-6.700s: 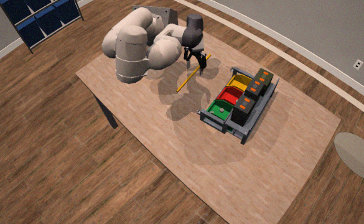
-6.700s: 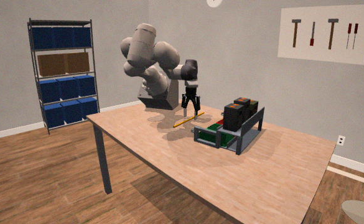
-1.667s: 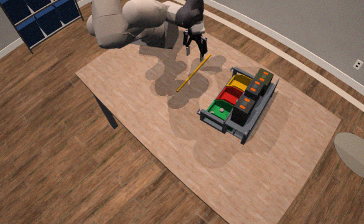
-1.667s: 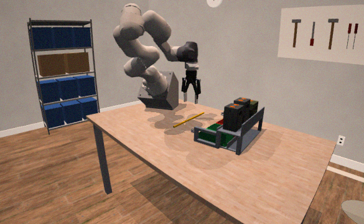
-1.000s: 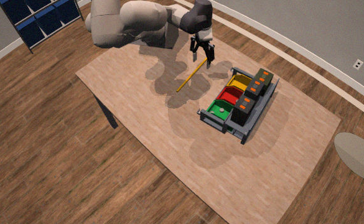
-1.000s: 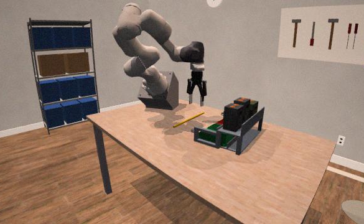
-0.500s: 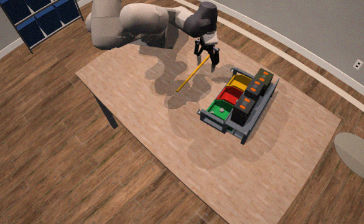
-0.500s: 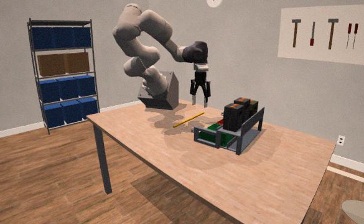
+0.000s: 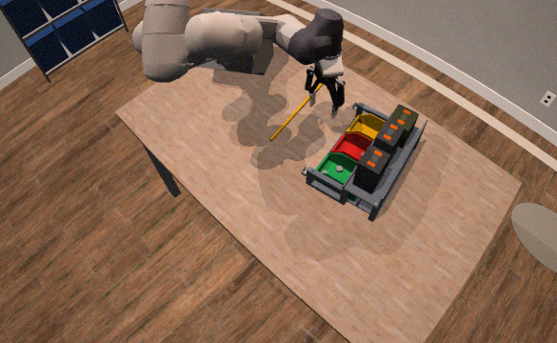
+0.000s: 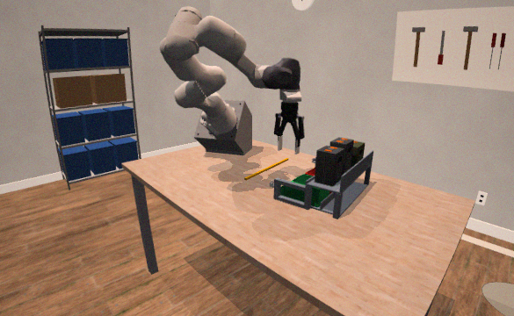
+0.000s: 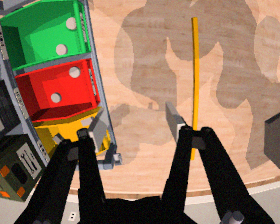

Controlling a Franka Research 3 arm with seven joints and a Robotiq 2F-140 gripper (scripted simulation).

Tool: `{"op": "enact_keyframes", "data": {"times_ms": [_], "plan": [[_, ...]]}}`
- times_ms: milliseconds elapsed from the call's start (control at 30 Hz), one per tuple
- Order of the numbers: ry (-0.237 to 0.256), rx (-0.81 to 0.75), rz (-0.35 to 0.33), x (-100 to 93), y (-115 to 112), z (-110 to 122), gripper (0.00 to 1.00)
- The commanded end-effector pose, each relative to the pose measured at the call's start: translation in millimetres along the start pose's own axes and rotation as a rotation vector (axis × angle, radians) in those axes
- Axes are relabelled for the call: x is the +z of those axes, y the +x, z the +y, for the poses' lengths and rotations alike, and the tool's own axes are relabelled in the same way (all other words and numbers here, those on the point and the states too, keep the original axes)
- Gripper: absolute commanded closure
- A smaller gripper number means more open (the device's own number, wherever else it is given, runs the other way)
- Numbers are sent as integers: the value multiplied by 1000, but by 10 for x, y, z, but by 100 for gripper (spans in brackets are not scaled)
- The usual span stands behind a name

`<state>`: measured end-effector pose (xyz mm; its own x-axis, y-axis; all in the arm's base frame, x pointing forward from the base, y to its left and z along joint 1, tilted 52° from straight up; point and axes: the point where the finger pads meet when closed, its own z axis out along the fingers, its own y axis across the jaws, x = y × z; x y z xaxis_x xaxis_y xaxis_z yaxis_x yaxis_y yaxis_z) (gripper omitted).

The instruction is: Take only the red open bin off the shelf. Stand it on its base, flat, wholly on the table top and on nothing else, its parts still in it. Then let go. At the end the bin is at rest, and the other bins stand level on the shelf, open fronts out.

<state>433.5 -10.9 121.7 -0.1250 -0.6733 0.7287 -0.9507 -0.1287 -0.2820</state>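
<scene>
The red open bin (image 9: 354, 145) (image 11: 58, 90) sits in the middle of the grey table-top shelf (image 9: 402, 159) (image 10: 353, 171), between the green bin (image 9: 334, 167) (image 10: 298, 182) (image 11: 44, 30) and the yellow bin (image 9: 368, 126) (image 11: 64, 132). Two small pale parts lie in the red bin. My gripper (image 9: 323, 107) (image 10: 288, 149) (image 11: 136, 113) is open and empty. It points down and hangs above the table, just off the shelf's yellow-bin end. It touches nothing.
Three dark boxes (image 9: 372, 167) (image 10: 330, 164) with orange marks stand on the shelf's upper level behind the bins. A thin yellow rod (image 9: 289, 118) (image 10: 266, 169) (image 11: 195, 70) lies on the table under my gripper. The robot base (image 10: 230, 127) stands at the table's far end.
</scene>
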Motion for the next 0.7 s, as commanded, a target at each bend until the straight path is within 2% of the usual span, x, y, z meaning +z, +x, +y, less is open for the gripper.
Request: {"op": "enact_keyframes", "data": {"times_ms": [0,133,533,667], "plan": [[0,-5,1,2,35,-105,43],[-2,-26,7,12,176,-521,43],[-2,-26,7,12,176,-521,43],[-1,-21,5,20,309,-925,43]]}}
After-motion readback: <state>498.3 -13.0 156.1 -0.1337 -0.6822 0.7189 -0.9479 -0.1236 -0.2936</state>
